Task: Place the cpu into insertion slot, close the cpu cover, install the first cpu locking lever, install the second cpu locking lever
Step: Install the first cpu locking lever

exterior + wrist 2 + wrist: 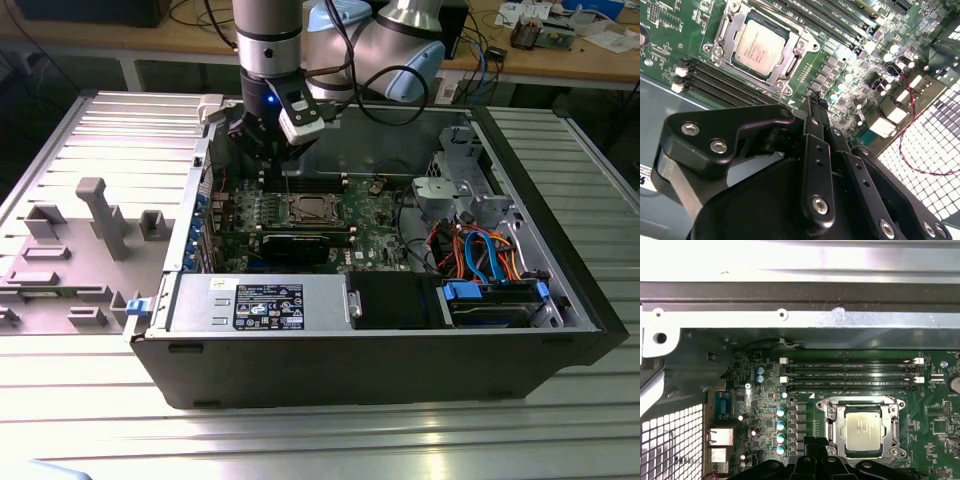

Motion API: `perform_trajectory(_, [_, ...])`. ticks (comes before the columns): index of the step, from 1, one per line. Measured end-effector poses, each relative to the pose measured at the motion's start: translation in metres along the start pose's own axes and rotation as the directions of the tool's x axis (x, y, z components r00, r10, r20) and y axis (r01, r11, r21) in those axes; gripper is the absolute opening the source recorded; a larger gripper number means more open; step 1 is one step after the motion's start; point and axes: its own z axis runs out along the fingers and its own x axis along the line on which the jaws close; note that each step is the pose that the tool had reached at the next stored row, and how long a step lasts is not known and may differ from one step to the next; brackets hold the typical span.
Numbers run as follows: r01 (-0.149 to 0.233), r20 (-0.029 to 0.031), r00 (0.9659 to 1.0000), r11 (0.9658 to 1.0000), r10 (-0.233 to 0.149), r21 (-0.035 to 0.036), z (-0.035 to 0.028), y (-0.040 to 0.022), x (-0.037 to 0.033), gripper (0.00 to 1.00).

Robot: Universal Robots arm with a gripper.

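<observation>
Starting at the exterior view's left, grey plastic holders (pixel 95 225) stand on the ribbed table (pixel 300 440) just beside the open computer case (pixel 400 365). Over the green board (pixel 380 240), near the case's left wall, hangs the gripper (pixel 816 99). Its fingers are pressed together and hold nothing, and the tips are close beside the socket (pixel 839 431). The chip (pixel 863 429) lies in that socket, with the metal cover (pixel 860 402) flat around it and long black memory slots (pixel 850 375) alongside. Further right stand a grey drive cage (pixel 455 195) and tangled coloured cables (pixel 485 250). A power supply box (pixel 255 305) lies along the front wall.
</observation>
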Motion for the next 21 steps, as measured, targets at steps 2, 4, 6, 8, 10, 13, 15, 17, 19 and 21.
perform_trajectory(2, [0.000, 0.0000, 1.0000, 1.0000, 0.000, 0.0000, 0.0005, 0.0009, 0.0000, 0.11])
perform_trajectory(4, [0.000, 0.0000, 1.0000, 1.0000, 0.000, 0.0000, 0.0008, 0.0020, 0.0000, 0.11])
perform_trajectory(6, [0.000, -0.0001, 1.0000, 1.0000, 0.000, 0.0000, 0.0008, 0.0023, 0.0000, 0.11])
perform_trajectory(8, [0.000, -0.0001, 1.0000, 1.0000, 0.000, 0.0001, 0.0008, 0.0024, 0.0000, 0.11])
perform_trajectory(10, [0.000, 0.0000, 1.0000, 1.0000, 0.000, 0.0000, 0.0008, 0.0025, 0.0000, 0.11])
perform_trajectory(13, [0.000, 0.0000, 1.0000, 1.0000, 0.000, 0.0000, 0.0008, 0.0026, 0.0000, 0.11])
perform_trajectory(15, [0.000, 0.0000, 1.0000, 1.0000, 0.000, 0.0000, 0.0009, 0.0040, 0.0000, 0.11])
perform_trajectory(17, [0.000, -0.0001, 1.0000, 1.0000, 0.000, 0.0001, 0.0010, 0.0056, 0.0000, 0.11])
perform_trajectory(19, [0.000, 0.0000, 1.0000, 1.0000, 0.000, -0.0003, 0.0015, 0.0070, 0.0000, 0.11])
perform_trajectory(21, [0.000, 0.0000, 1.0000, 1.0000, 0.000, -0.0010, 0.0020, 0.0085, 0.0000, 0.11])
